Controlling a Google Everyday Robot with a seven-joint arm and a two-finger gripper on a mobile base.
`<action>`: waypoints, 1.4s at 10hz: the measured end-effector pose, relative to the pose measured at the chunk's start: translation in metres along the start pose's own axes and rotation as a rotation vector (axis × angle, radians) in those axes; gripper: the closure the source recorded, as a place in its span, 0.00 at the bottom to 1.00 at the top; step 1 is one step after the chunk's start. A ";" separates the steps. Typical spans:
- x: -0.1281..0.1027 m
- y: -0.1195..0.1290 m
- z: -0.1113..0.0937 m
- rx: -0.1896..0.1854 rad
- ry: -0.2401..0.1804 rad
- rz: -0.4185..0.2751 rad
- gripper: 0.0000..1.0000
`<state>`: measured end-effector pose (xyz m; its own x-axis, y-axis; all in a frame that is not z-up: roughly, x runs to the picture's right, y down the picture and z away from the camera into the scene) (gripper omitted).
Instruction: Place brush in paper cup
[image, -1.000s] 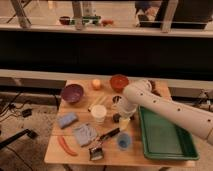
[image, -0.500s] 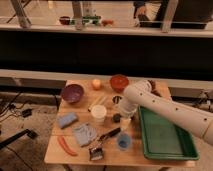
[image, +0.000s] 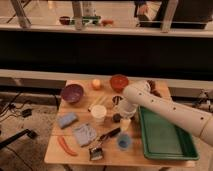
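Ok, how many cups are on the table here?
2. The paper cup stands centrally; the blue cup sits nearer the camera, right of the brush. The hand hangs just right of the paper cup; the arm may hide more.

Pincer (image: 125, 123) hangs right of paper cup (image: 98, 114) (brush (image: 103, 142) seemingly lies before both).

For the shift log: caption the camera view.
Open gripper hangs beside the paper cup; brush lies untouched on the table.

The arm (image: 170, 112) is cut by the right edge, its base unseen. The gripper (image: 125, 120), spread just right of the paper cup (image: 98, 114), covers part of the table (image: 75, 157) (a dark item (image: 116, 118) beside it is unidentifiable).
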<state>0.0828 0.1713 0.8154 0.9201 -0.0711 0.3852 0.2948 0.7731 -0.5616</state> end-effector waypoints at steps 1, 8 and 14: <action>0.000 0.001 0.002 -0.006 -0.001 0.000 0.20; -0.003 0.007 0.010 -0.036 -0.001 -0.013 0.42; -0.011 0.015 0.019 -0.075 0.010 -0.035 0.52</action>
<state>0.0724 0.1954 0.8167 0.9111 -0.1039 0.3990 0.3454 0.7206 -0.6012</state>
